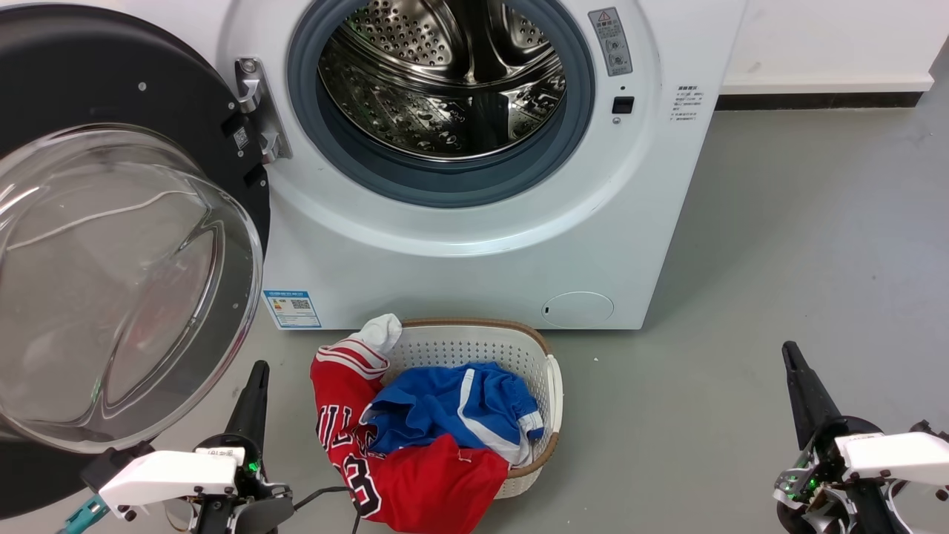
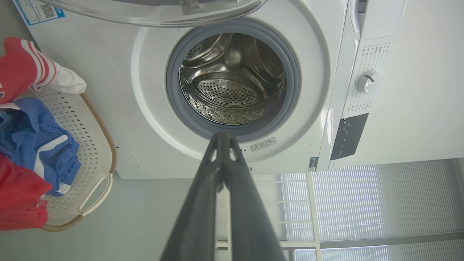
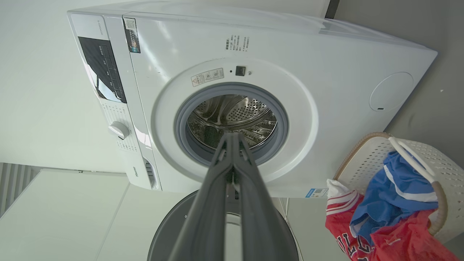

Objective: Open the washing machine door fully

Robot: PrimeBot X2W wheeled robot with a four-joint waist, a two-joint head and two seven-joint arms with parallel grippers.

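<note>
Left wrist view gives you the left gripper (image 2: 224, 137) first. Its two long, matte dark fingers are pressed together to a single point with nothing between them, and they point at the machine's round mouth. Right wrist view shows you the right gripper (image 3: 232, 137) the same way, fingers closed tip to tip and empty.

In the head view, the left gripper's tip stands just beside the lower right edge of the washing machine door (image 1: 118, 282). It looks clear of the glass, though this angle does not let you be sure. The door is a glossy black disc with a clear bulging glass bowl. It hangs swung out on a metal hinge (image 1: 256, 111) at the left of the opening.

The washing machine (image 1: 474, 252) is white, smooth and boxy. A grey rubber gasket (image 1: 445, 182) rings the perforated steel drum (image 1: 445, 81).

A white perforated basket (image 1: 474, 345) with a brown rim sits just before the machine's base. It holds a red jersey (image 1: 415, 482), a blue garment (image 1: 452, 404) and a white sock (image 1: 382, 330).

Your left gripper sits in the narrow gap between door and basket. To the right of the basket, bare grey floor (image 1: 778, 245) runs wide to the right gripper.
</note>
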